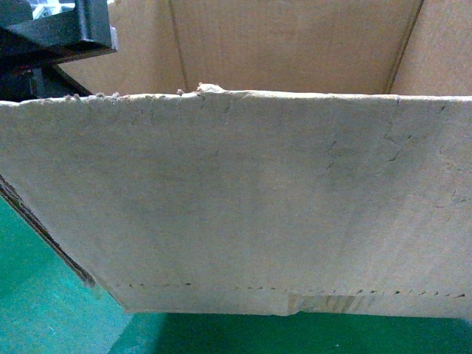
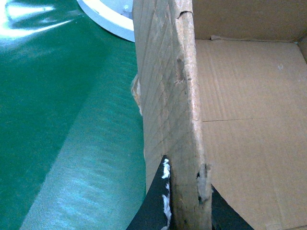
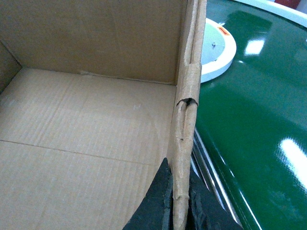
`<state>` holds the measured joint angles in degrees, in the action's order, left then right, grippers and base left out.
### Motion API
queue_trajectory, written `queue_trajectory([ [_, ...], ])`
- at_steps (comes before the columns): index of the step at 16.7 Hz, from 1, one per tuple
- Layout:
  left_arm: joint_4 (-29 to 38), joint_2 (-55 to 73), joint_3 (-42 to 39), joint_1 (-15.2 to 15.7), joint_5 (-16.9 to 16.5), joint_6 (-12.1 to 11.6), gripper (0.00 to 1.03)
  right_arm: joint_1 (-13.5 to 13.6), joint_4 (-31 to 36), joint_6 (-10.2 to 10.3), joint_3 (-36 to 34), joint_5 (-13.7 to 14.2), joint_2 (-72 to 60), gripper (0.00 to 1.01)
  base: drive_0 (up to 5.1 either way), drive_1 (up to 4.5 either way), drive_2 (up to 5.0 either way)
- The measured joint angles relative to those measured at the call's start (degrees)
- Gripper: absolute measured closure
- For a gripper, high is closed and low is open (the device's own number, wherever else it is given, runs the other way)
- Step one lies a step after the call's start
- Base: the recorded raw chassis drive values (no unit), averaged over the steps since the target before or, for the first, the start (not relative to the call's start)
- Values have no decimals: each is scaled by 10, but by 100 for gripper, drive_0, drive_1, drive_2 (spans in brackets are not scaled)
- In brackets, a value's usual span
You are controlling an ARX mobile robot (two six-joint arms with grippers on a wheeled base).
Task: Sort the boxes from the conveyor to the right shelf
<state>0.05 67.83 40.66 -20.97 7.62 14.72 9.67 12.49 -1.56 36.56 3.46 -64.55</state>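
Note:
A large brown cardboard box (image 1: pixel 236 199) fills the head view, open at the top, with a ragged upper edge and a perforated line near its base. It is held up above the green floor (image 1: pixel 44 302). My left gripper (image 2: pixel 188 201) is shut on the box's left wall (image 2: pixel 168 96), one black finger (image 2: pixel 153 208) outside and one inside. My right gripper (image 3: pixel 180 201) is shut on the box's right wall (image 3: pixel 187 96), its black fingers (image 3: pixel 156 206) pressed on both faces. The box's inside (image 3: pixel 86 124) is bare. The right shelf is out of view. Only my left gripper shows in the head view.
Glossy green floor (image 2: pixel 57 120) lies left of the box, with a pale white rim (image 2: pixel 108 19) beyond. The floor (image 3: pixel 254 120) runs on to the right, past a white rounded rim (image 3: pixel 218 52). My dark left gripper is at the head view's top left.

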Motion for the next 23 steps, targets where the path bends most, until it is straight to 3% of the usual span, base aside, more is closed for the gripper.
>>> queue_trajectory([
  [6, 0, 3, 0, 0, -1, -1, 99, 0, -1, 0, -1, 1, -2, 98, 0, 0, 0],
  [12, -3, 2, 0, -1, 0, -1, 99, 0, -2, 0, -2, 1, -2, 98, -14, -423, 395],
  [21, 1, 3, 0, -2, 1, -2, 99, 0, 2, 0, -2, 2, -2, 98, 0, 0, 0],
  [23, 1, 3, 0, -2, 1, -2, 99, 0, 1, 0, -2, 2, -2, 98, 3, -426, 431],
])
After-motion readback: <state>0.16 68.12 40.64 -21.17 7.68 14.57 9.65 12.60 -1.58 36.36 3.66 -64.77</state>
